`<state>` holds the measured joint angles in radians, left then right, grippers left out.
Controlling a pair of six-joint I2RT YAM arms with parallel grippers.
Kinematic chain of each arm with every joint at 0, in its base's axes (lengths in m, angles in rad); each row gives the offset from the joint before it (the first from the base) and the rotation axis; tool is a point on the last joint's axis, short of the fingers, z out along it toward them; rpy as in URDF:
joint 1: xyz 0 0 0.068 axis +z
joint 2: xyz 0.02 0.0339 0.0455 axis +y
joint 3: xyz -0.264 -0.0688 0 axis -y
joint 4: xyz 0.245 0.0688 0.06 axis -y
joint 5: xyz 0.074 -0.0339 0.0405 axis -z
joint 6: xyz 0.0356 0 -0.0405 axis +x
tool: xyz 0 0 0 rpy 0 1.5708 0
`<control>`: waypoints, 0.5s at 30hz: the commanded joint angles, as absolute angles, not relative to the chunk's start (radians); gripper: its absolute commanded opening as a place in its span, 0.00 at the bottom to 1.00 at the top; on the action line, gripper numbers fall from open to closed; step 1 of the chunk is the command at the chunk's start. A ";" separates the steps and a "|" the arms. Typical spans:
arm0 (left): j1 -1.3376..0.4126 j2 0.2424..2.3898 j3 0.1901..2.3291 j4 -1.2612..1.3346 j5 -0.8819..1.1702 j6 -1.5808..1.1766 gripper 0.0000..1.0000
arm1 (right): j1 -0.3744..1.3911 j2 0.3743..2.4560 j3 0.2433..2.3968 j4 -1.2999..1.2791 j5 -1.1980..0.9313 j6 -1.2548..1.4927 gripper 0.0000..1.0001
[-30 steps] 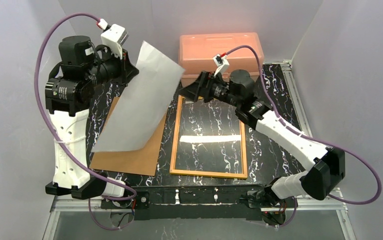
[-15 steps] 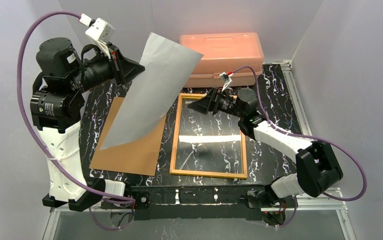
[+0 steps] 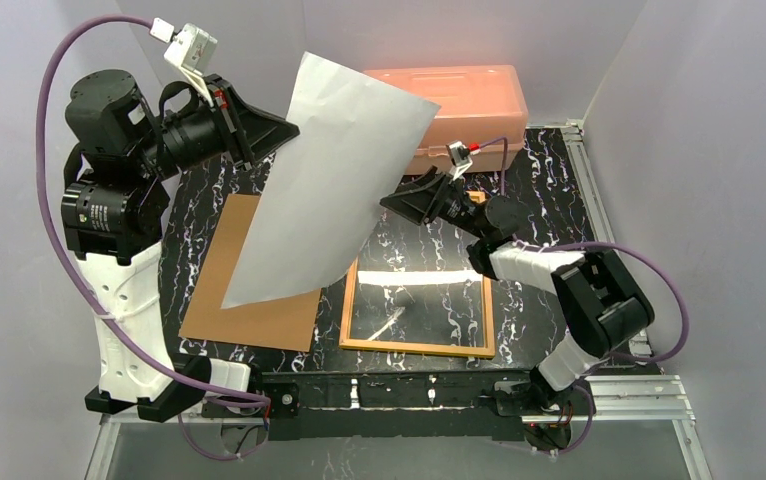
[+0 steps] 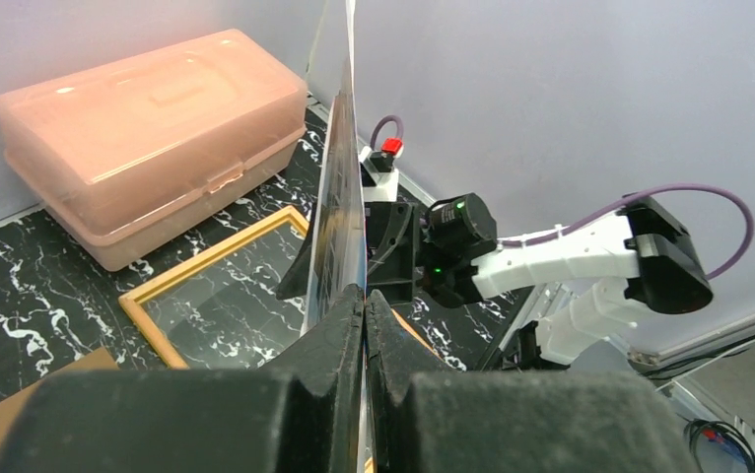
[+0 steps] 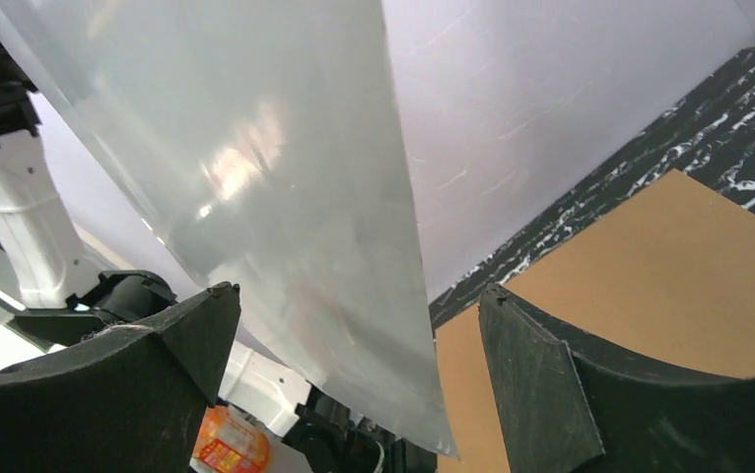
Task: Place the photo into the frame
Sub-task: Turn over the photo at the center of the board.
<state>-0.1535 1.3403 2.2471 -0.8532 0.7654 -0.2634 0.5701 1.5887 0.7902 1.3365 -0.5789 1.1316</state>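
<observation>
The yellow-bordered frame [image 3: 415, 348] lies flat on the marbled counter [image 3: 559, 200] nearest the arms, with a brown backing board [image 3: 259, 320] just to its left. Above them, the left hand [image 3: 291, 128] pinches the photo [image 3: 334, 180], tilted in mid-air. The right hand [image 3: 391, 203] gapes wide at its edge. A pink box [image 3: 469, 95] sits farthest back.

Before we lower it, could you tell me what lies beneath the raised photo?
The photo, pinched by the left gripper, hangs over the brown backing board and the frame. It hides the board's far right part and the frame's far-left corner.
</observation>
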 commanded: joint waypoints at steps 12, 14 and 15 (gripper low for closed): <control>-0.090 1.322 2.194 -0.763 0.788 -0.327 0.00 | 0.594 1.651 0.865 1.782 -0.616 1.430 0.78; -0.073 1.319 2.180 -0.759 0.785 -0.321 0.00 | 0.592 1.620 0.844 1.781 -0.601 1.424 0.75; -0.064 1.319 2.176 -0.758 0.783 -0.317 0.00 | 0.593 1.605 0.835 1.781 -0.600 1.422 0.73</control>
